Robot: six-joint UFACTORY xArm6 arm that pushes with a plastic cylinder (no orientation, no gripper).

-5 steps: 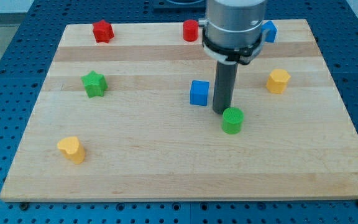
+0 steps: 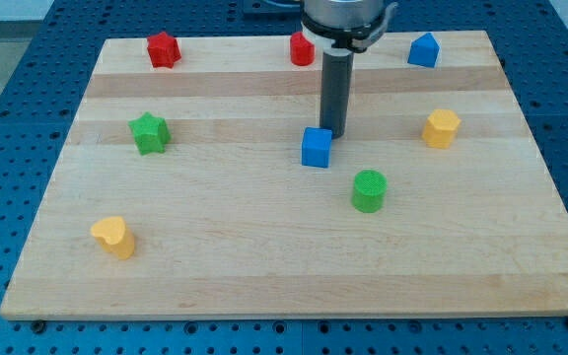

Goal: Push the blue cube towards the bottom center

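The blue cube (image 2: 316,148) sits mid-table (image 2: 264,266), my tip (image 2: 333,133) touching its 1 o'clock corner. No pincer fitted. Light, rigid, probably slides easily; push its far face.

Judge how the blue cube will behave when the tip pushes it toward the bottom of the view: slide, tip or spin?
The blue cube looks squat and flat-bottomed on the smooth wooden board, so it will probably slide rather than tip. My tip sits at its upper right corner, off centre, so it may rotate or drift leftward. It looks rigid and light.
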